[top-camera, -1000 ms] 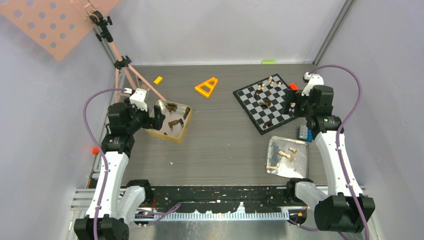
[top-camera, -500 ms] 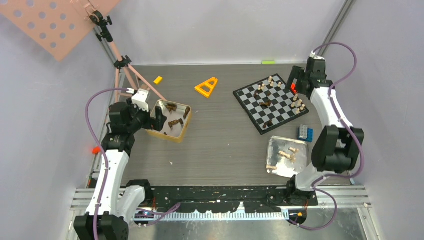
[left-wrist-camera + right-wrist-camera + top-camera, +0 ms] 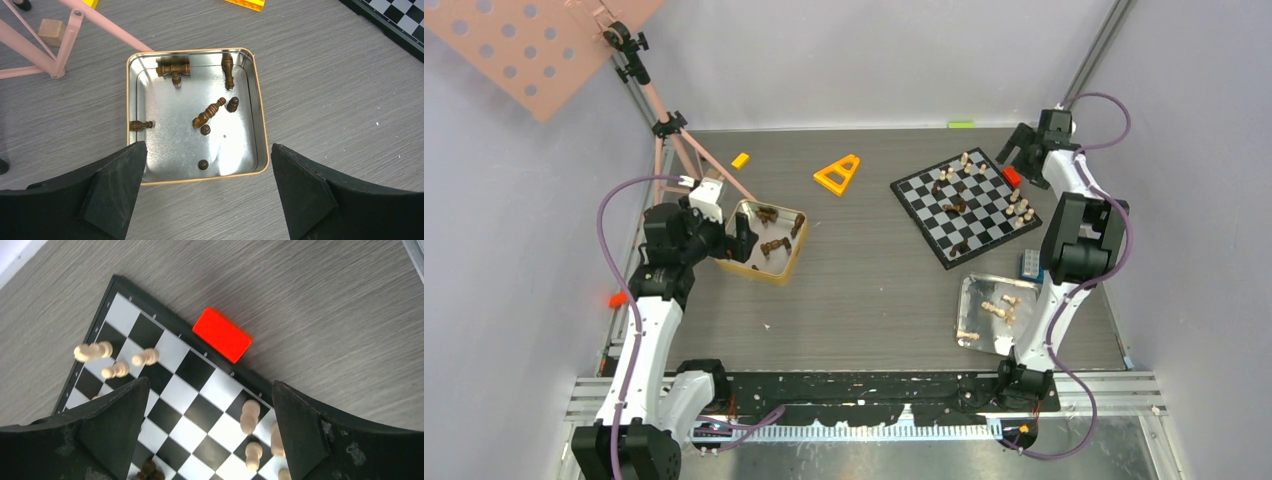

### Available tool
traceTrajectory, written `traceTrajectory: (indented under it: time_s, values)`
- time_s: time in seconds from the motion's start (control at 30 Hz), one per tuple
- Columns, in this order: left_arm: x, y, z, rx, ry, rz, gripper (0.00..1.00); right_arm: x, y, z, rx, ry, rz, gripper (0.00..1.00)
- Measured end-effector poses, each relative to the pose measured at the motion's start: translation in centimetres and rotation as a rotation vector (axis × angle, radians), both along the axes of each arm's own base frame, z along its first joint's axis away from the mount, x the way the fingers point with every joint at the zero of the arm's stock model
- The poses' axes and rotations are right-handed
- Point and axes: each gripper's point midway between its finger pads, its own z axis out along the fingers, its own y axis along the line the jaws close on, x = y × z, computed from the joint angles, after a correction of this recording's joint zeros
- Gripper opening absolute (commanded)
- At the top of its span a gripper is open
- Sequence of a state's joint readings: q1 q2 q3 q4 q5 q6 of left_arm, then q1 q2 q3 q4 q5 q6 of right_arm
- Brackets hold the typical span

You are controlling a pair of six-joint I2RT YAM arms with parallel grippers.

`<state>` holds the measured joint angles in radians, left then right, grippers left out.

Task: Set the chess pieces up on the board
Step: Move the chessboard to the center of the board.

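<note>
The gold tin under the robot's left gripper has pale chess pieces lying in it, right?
Not quite. The pieces in the gold tin are dark brown, not pale. The left wrist view shows them scattered on its shiny floor. The rest is right: the tin sits below the open left gripper.

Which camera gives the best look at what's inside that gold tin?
The left wrist view: it looks straight down into the tin, so the dark pieces each show distinctly. The top view shows the tin small, its pieces mere specks. The right wrist view does not show it.
</note>
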<state>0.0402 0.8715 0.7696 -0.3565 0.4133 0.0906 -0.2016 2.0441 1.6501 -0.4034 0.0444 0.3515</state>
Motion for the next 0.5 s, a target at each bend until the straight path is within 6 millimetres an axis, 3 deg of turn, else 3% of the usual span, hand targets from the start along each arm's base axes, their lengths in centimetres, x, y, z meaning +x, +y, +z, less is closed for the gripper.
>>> traceTrajectory:
  time_s: [0.3, 0.5]
  values:
    - [0.2, 0.0, -0.8, 0.000, 0.026, 0.000, 0.98, 1.6, -2.4, -2.8, 0.134, -0.012, -0.083, 1.00]
    - [0.3, 0.0, -1.2, 0.000, 0.040, -0.001, 0.98, 2.7, -1.9, -3.9, 0.179, -0.016, -0.089, 0.97]
